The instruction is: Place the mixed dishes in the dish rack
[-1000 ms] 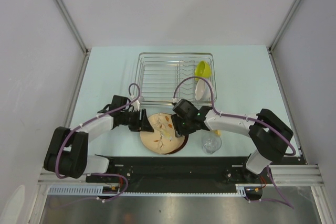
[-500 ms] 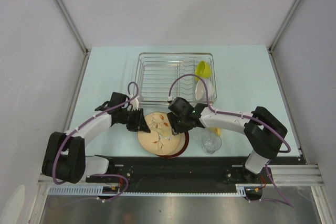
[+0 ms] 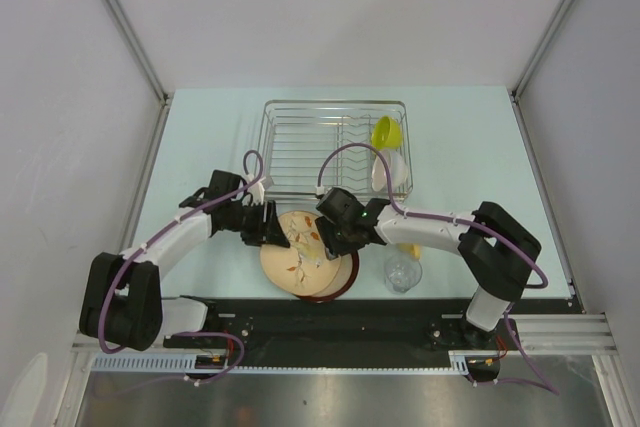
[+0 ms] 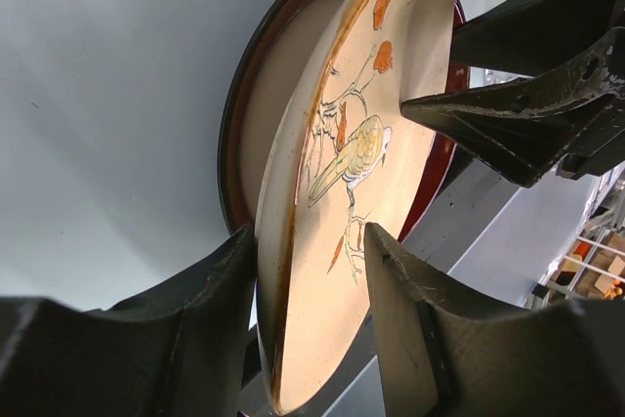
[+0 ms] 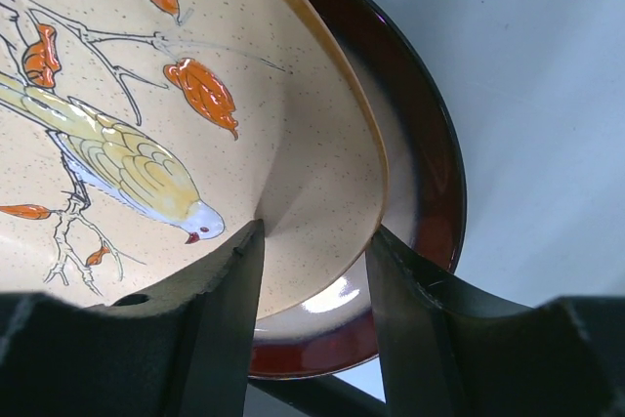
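The tan leaf-patterned plate is tilted up off the dark-red-rimmed plate, which lies flat under it. My right gripper is shut on its right rim. My left gripper straddles its left rim; one finger touches the back, and contact on the face is unclear. The clear glass stands to the right, with a bit of the yellow mug behind my right arm. The lime-green bowl and white bowl sit in the dish rack.
The dish rack lies just beyond the plates, with its right end taken by the two bowls. The black base rail runs along the near table edge. Slanted frame posts stand at the table's back corners.
The leaf-patterned plate has shifted left and tilted further off the red-rimmed plate. Both grippers moved with it, the left one slightly up and the right one slightly left.
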